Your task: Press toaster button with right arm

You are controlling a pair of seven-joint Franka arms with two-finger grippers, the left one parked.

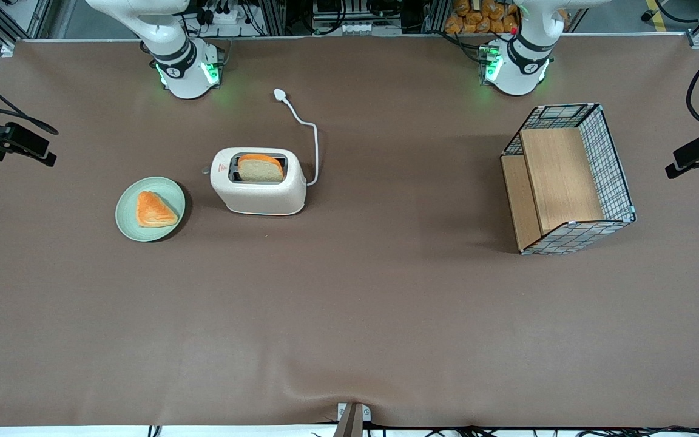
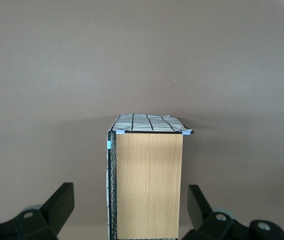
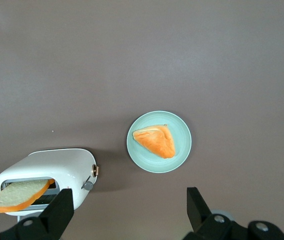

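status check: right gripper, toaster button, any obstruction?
Gripper open, high above table. Toaster button untouched; bread sits in toaster. Green plate beside it, path clear.

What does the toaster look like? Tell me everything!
The toaster is cream-white, rounded and plastic-looking, standing upright on the brown table beside the green plate. A slice of bread sticks up from its slot. A small grey button juts from its narrow end, which faces the plate. A white cord trails away. The robot's hand hovers above, open, touching nothing.

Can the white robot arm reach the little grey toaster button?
Probably yes. The open gripper hangs high above the cream-white toaster, and nothing blocks its grey button, which faces the green plate.
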